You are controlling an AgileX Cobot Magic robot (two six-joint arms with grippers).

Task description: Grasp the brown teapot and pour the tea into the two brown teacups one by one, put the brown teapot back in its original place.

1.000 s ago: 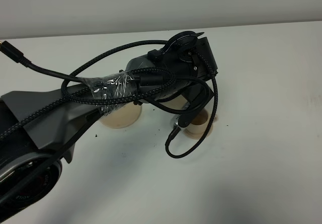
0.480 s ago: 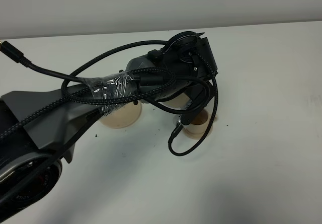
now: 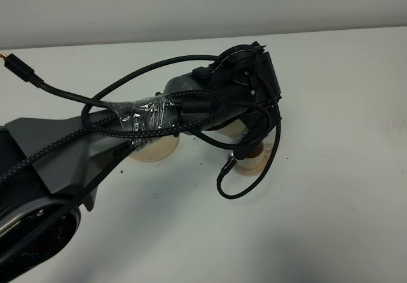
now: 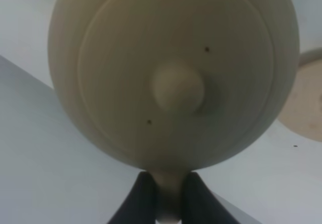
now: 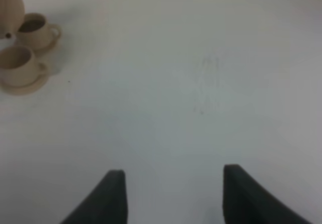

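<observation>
shifted slightly rightward since a moment ago, the left arm's wrist hangs over the two small beige-tan teacups (image 5: 18,64). the left gripper (image 4: 169,186) is clamped on the loop handle of the squat round beige-tan teapot (image 4: 126,58), which sits lifted directly ahead of its fingers, beside the farther cup. the right gripper (image 5: 173,173) stands open above the white table (image 5: 201,83), well apart from them.

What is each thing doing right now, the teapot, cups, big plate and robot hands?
brown teapot: lid on, held up by its handle.
left gripper: jaws shut on the teapot's handle.
right gripper: jaws open, holding nothing.
teacup beside the teapot: upright, dark inside.
other teacup: upright, brown inside, looks to have tea in it.
big plate: partly hidden by the arm, visible part bare.
</observation>
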